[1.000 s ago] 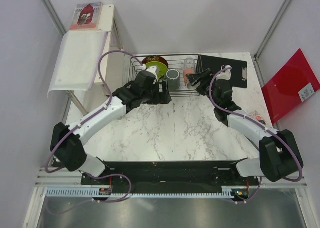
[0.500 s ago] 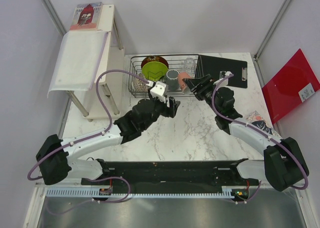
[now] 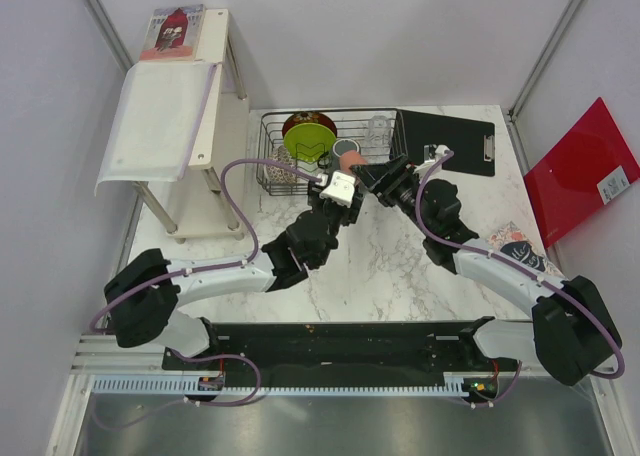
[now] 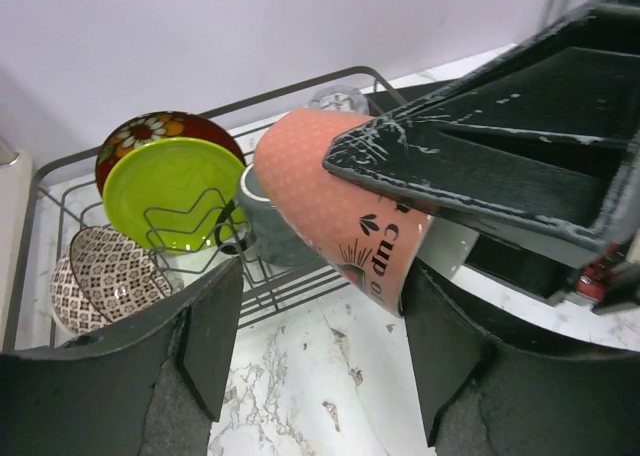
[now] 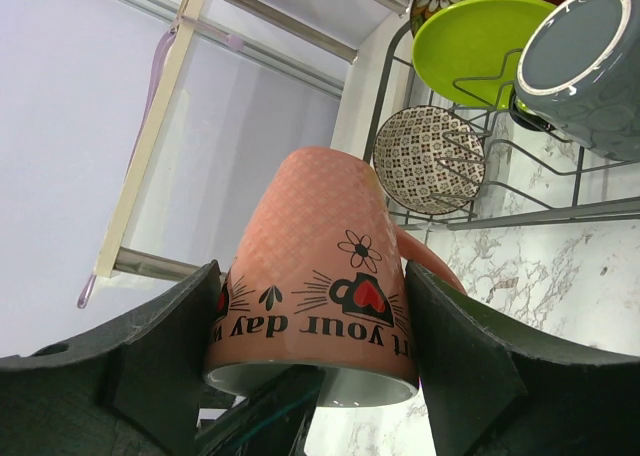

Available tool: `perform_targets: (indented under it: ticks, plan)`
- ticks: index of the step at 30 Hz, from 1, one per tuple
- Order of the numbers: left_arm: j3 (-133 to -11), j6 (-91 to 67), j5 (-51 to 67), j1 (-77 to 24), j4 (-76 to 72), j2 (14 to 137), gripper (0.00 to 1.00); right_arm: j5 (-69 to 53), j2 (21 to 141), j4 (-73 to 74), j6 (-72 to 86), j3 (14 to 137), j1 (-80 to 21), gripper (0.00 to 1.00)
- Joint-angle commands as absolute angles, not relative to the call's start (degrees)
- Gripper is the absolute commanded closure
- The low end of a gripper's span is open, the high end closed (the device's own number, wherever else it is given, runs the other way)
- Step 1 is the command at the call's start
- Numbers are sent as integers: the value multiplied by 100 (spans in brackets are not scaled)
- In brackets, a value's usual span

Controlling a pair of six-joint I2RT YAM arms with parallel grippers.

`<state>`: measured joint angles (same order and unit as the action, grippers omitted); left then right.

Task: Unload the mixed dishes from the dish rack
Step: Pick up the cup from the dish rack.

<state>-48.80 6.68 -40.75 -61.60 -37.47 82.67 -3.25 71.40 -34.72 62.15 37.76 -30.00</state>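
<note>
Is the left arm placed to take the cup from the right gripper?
Probably yes: the orange-red cup is held clear of the dish rack by the right gripper, and the left gripper, jaws open, flanks its rim, nothing between.

Marble-patterned worktop bearing the wire dish rack at its far edge; black clipboard lying flat beside it.

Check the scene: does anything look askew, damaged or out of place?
The orange-red cup hangs tipped sideways in mid-air in the right fingers, beside the dish rack. Those fingers' black surfaces show white scuffs.
</note>
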Motion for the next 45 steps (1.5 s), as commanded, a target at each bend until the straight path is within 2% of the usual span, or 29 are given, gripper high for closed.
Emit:
perform_targets:
  ticks: [1, 7, 9, 11, 13, 14, 15, 20, 21, 22, 23, 24, 25, 28, 32, 34, 40, 41, 45]
  plan:
    - [-5107, 1283, -5062, -6214, -4692, 8543, 34, -395, 6847, -3920, 6267, 3955, -3085, 100]
    - [-5150, 1362, -5238, -6214, -5220, 8867, 37, -457, 6847, -3911, 6293, 3973, -3322, 100]
    - [-5168, 1397, -5299, -6214, -5326, 8929, 42, -475, 6838, -3885, 6302, 3973, -3357, 100]
    - [-5168, 1485, -5352, -6214, -5510, 8991, 49, -527, 6820, -3885, 6328, 3973, -3384, 100]
    - [-5168, 1529, -5405, -6214, -5589, 9017, 73, -527, 6794, -3867, 6328, 3955, -3393, 100]
    - [-5168, 1538, -5414, -6214, -5590, 9009, 92, -493, 6742, -3850, 6285, 3946, -3393, 100]
    - [-5168, 1547, -5466, -6214, -5590, 8991, 98, -466, 6724, -3815, 6241, 3946, -3393, 100]
    - [-5001, 1424, -5309, -6214, -5371, 8641, 98, -290, 6513, -3367, 5854, 4104, -3393, 100]
    - [-4975, 1380, -5291, -6214, -5292, 8570, 98, -203, 6478, -3279, 5697, 4131, -3393, 95]
    - [-4975, 1267, -5265, -6214, -5152, 8491, 98, -150, 6425, -3104, 5591, 4148, -3393, 76]
    - [-4983, 1153, -5230, -6214, -4715, 8403, 98, -80, 6381, -2998, 5512, 4209, -3393, 64]
    - [-5088, 1038, -5142, -6214, -4363, 8246, 98, 138, 6337, -2884, 5337, 4236, -3384, 25]
    - [-5176, 907, -5124, -6205, -4020, 8157, 98, 254, 6276, -2535, 5248, 4289, -3392, 2]
    - [-5554, 179, -4949, -6196, -2640, 7902, 98, 894, 6240, -1647, 4932, 4675, -3393, 2]
    - [-6019, -394, -4545, -6179, -1260, 7699, 98, 1282, 6126, -1529, 4773, 4755, -3393, 2]
    - [-6572, -1032, -4299, -6135, 135, 7751, 98, 1545, 6004, -1390, 4650, 4764, -3393, 2]
    - [-8629, -2449, -2069, -5494, 4175, 8463, 98, 2539, 5608, -2, 4368, 5159, -3392, 2]
    - [-8770, -2600, -1491, -5267, 4479, 8699, 98, 2705, 5529, 200, 4394, 5090, -3393, 2]
    - [-8553, -3005, -493, -4896, 4913, 8842, 98, 2830, 5186, 290, 4430, 4747, -3392, 2]
